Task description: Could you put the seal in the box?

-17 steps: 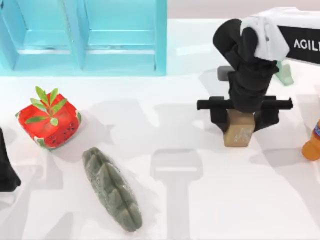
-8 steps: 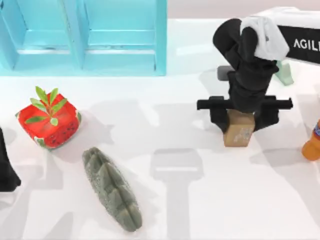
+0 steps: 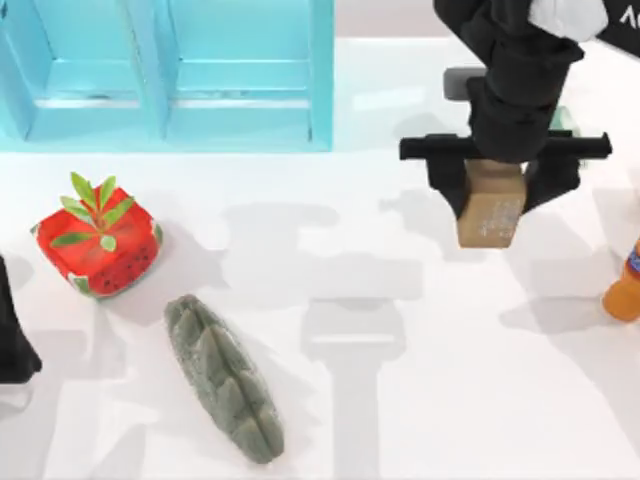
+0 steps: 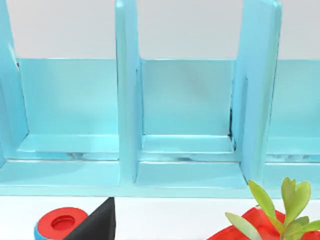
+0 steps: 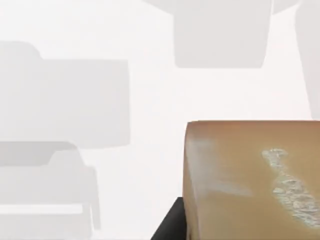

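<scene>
Seal, tan with faint white markings, hangs clamped in the right claw above the table's far right side, right of the turquoise box. Left claw sits parked at the left edge.

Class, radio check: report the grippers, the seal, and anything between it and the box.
Right gripper shut on seal, lifted off table. Left gripper parked at table's left edge. Box far left; no objects between.
</scene>
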